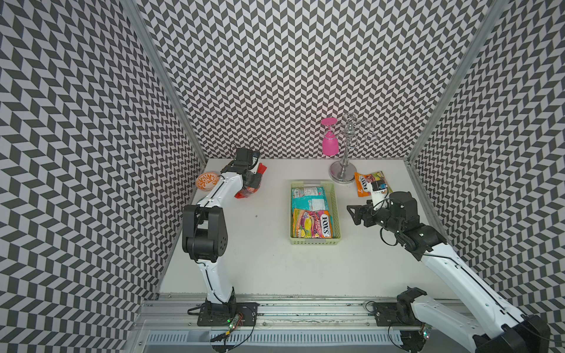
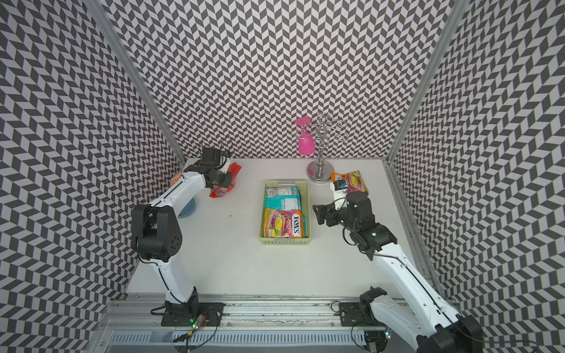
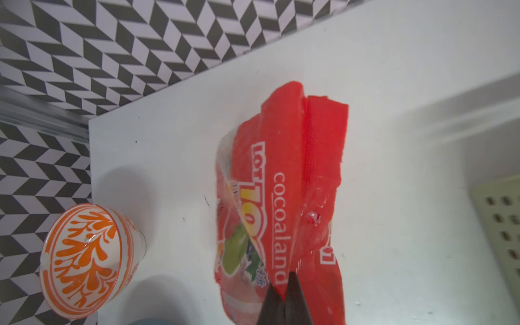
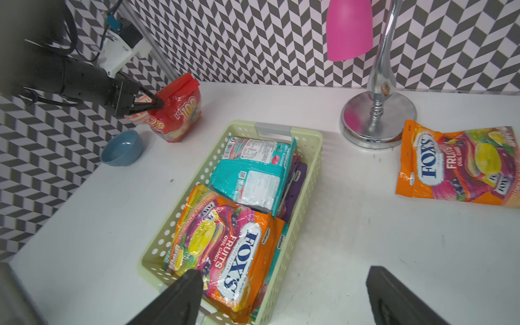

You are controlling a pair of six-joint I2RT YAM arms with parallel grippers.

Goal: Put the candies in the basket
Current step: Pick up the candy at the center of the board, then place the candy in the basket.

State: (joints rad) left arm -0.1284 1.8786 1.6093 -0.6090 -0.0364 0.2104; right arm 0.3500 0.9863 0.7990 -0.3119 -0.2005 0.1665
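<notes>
A red candy bag (image 3: 281, 197) hangs over the back left of the table, and my left gripper (image 3: 284, 281) is shut on a fold of it; both top views show it (image 1: 249, 185) (image 2: 224, 183). The pale green basket (image 1: 336, 211) sits mid-table holding a teal bag (image 1: 308, 198), an orange FOX'S bag (image 1: 312, 226) and a purple bag (image 4: 298, 180) under them. Another orange FOX'S bag (image 4: 455, 168) lies flat at the back right. My right gripper (image 4: 284, 278) hangs open and empty just right of the basket.
An orange patterned bowl (image 3: 84, 259) and a blue bowl (image 4: 122, 147) sit by the left wall near the red bag. A chrome stand (image 1: 344, 171) with a pink glass (image 1: 330, 143) hanging from it rises at the back, beside the loose orange bag.
</notes>
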